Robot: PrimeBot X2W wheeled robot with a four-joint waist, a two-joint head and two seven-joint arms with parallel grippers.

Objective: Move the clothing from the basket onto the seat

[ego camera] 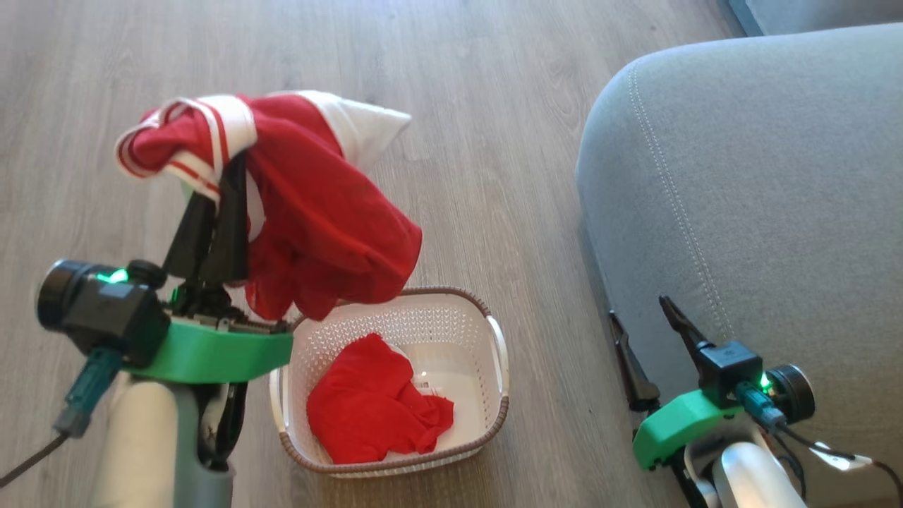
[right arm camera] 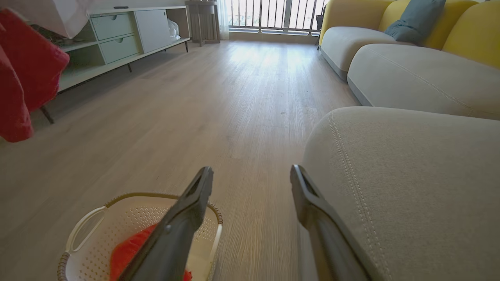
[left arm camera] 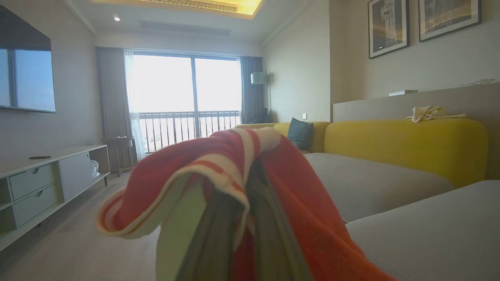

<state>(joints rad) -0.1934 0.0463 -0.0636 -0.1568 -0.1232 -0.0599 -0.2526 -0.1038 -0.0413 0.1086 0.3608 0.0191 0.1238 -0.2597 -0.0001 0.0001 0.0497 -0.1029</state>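
Left arm's up: the left forearm (ego camera: 141, 444) rises from the bottom-left of the head view, with the green left wrist housing (ego camera: 211, 353) on top. The left gripper (ego camera: 229, 176) points up and away, both dark fingers pinched together on the red garment (ego camera: 324, 212) draped over their tips. Right arm sits low at bottom right: right forearm (ego camera: 758, 480), green right wrist housing (ego camera: 677, 423), and the right gripper (ego camera: 638, 308) with fingers spread wide, nothing between them.
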